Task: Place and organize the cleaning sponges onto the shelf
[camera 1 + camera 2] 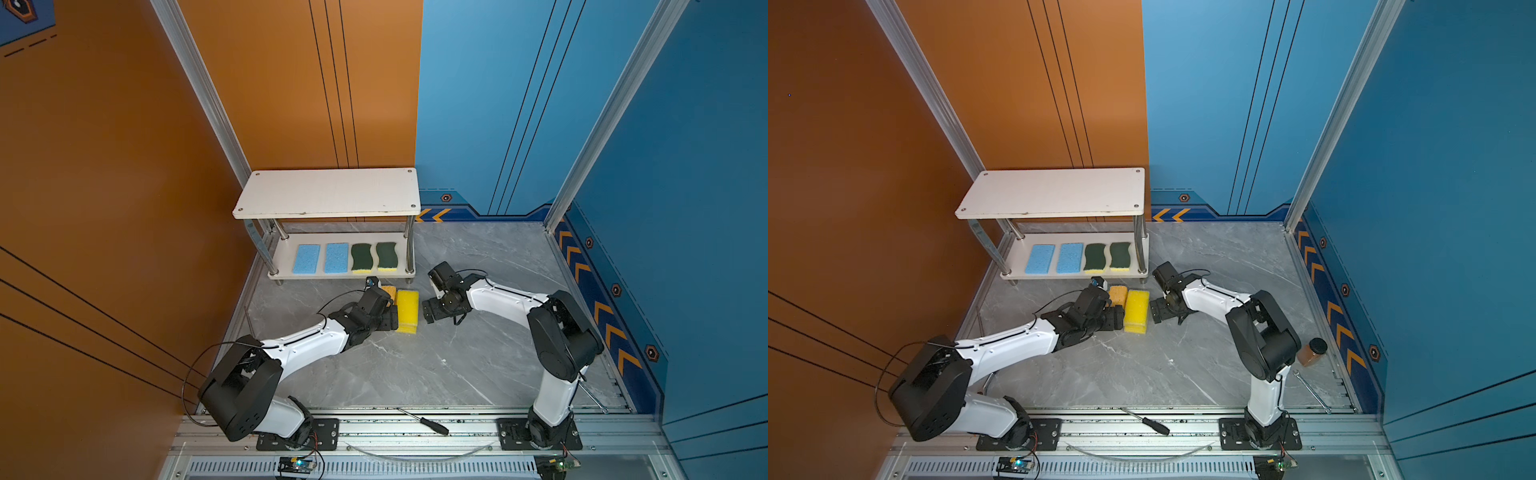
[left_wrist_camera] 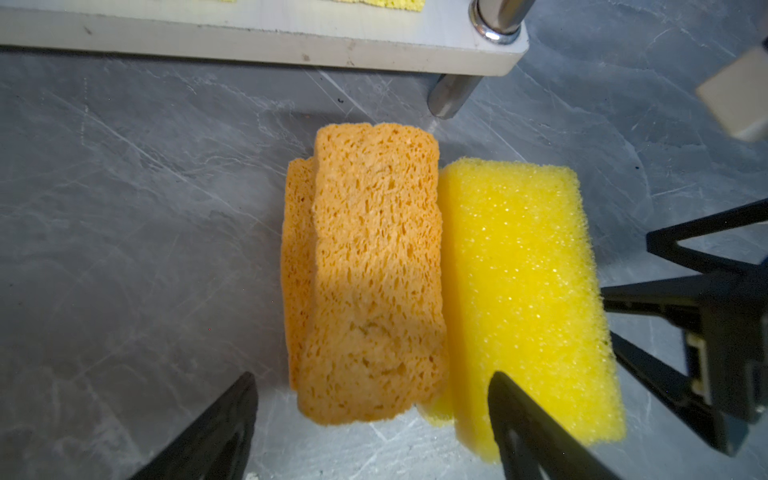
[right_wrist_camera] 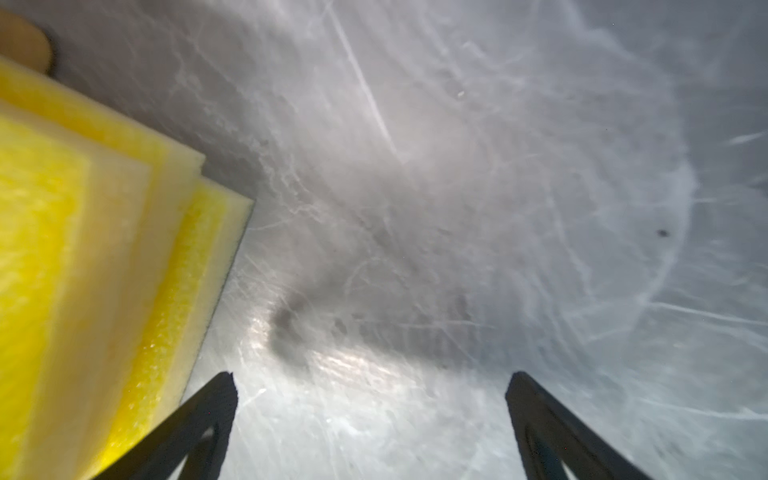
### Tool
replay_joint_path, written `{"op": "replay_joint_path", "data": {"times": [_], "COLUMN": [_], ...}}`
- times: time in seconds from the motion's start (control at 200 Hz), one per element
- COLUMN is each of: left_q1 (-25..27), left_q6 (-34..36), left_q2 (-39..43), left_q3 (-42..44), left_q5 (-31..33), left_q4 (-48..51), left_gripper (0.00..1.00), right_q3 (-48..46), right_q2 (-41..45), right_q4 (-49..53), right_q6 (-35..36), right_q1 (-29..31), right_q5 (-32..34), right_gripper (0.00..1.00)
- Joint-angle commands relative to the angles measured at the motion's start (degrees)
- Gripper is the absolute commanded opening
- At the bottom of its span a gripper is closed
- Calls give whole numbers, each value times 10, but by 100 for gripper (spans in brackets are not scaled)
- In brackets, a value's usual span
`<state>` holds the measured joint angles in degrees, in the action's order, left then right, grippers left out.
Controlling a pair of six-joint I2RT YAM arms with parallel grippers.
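On the white two-tier shelf's lower board, thin blue sponges are laid left of wavy green sponges. Before it, porous orange sponges are set left of stacked yellow sponges.

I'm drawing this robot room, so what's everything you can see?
shelf: one, white with chrome legs, back left
blue sponges: two, light blue, lower board, left side
wavy sponges: two, green on yellow, lower board, right side
orange sponges: two, orange, stacked on table before shelf
yellow sponges: apparently three, yellow, stacked touching orange ones
screwdriver: one, black handle, front rail
wrench: one, silver, right edge
jar: one, brown, black lid, beside right arm
table: one, grey marble
left fingers: two, black, open at orange sponges
right fingers: two, black, open beside yellow stack
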<state>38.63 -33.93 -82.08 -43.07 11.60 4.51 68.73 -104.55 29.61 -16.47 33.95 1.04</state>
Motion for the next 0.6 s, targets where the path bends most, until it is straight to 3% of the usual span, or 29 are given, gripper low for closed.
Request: {"op": "replay_joint_path", "data": {"times": [0.0, 0.596], "left_q1": [-7, -15], "left_q6": [4, 40], "left_q2": [-3, -32], "left_q3": [5, -19], "left_q5": [14, 34], "left_q4": [10, 41], "left_gripper": [88, 88], "right_q3": [-14, -28], "right_q2": [34, 55], "right_q4": [19, 19], "right_q6": [5, 7], "right_q1": [-11, -35], "right_q5": [-8, -15], "right_gripper": [100, 100]}}
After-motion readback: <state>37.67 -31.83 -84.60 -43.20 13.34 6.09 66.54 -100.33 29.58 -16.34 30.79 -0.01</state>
